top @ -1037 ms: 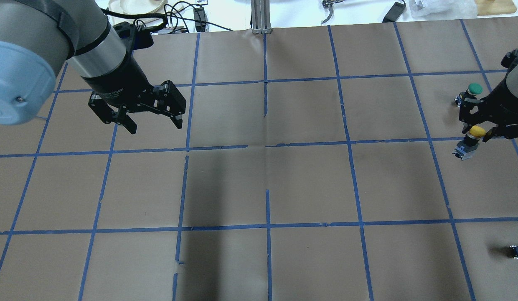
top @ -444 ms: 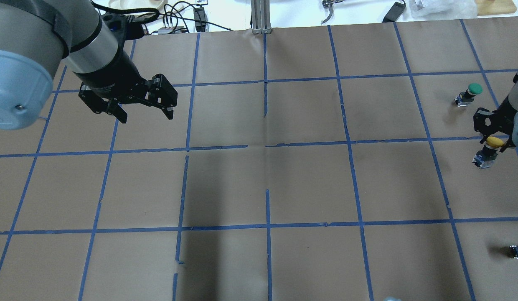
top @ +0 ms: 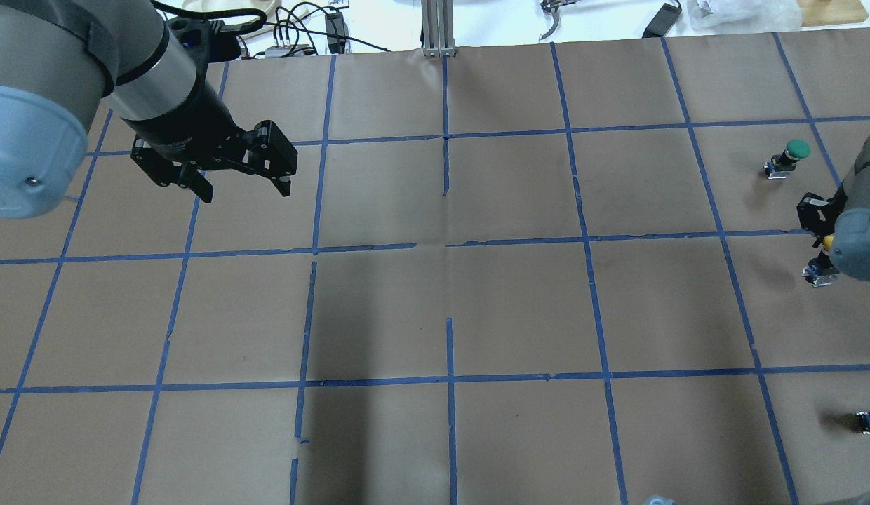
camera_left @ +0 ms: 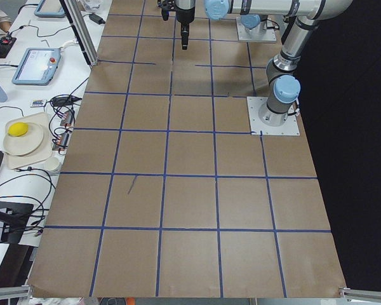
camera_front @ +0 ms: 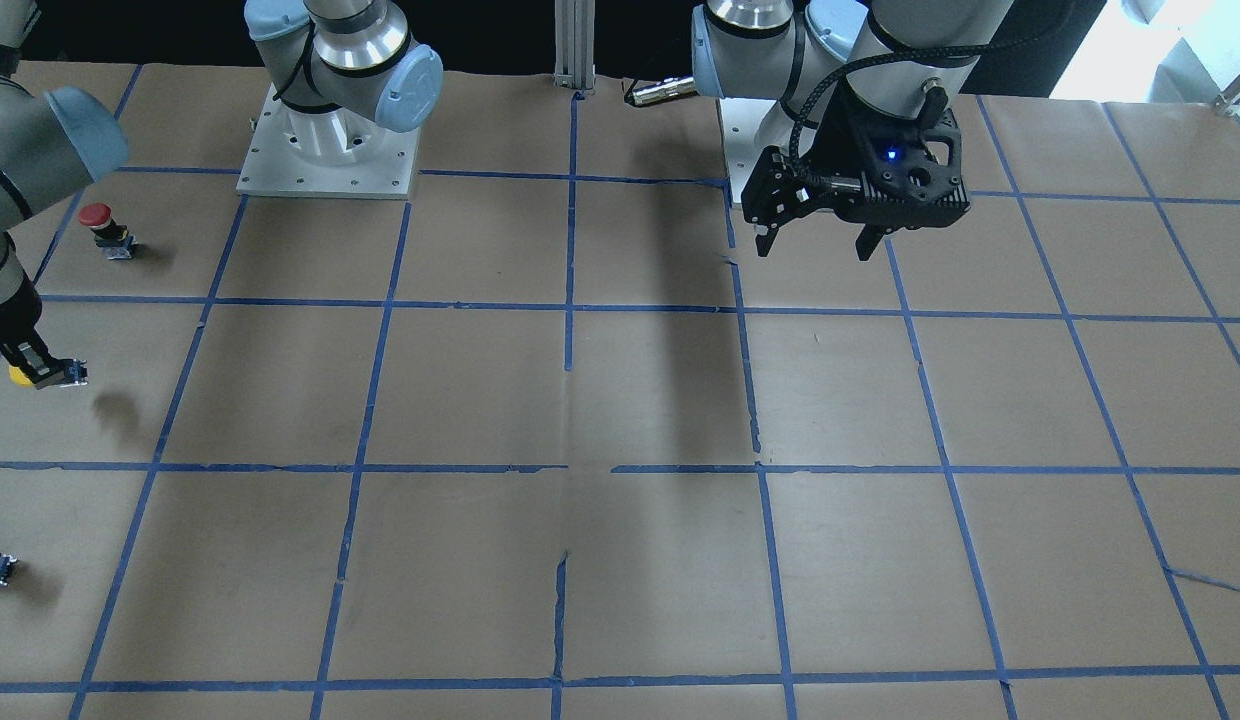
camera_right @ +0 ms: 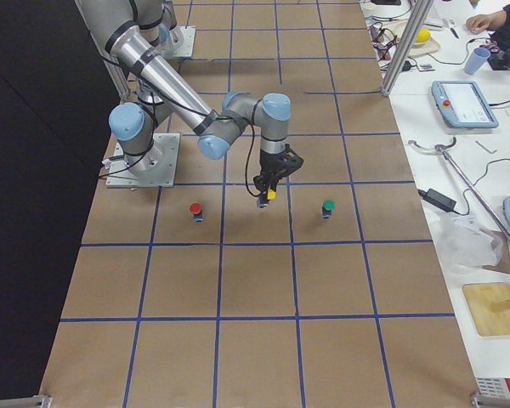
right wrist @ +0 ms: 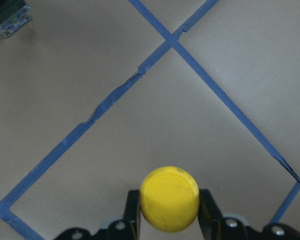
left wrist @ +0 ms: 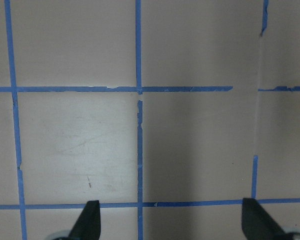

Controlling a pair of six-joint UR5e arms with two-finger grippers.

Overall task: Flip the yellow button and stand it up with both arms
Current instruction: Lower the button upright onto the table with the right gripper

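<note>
The yellow button [right wrist: 169,198] has a round yellow cap on a black and grey body [camera_front: 62,372]. My right gripper [camera_front: 25,362] is shut on it at the cap and holds it tilted above the paper, over its shadow. In the overhead view only a sliver of the cap and the body [top: 819,272] show below the right wrist, at the far right edge. It also shows in the exterior right view [camera_right: 269,195]. My left gripper [top: 242,189] is open and empty, high over the far left squares, and shows in the front view [camera_front: 812,245] and its wrist view [left wrist: 172,222].
A green-capped button [top: 793,153] stands beyond the right gripper. A red-capped button [camera_front: 100,222] stands on its robot side. Brown paper with a blue tape grid [top: 449,245] covers the table.
My right gripper has carried the yellow button right and down, so its wrist now hides most of it from overhead. My left gripper drew slightly back and left, still open.
</note>
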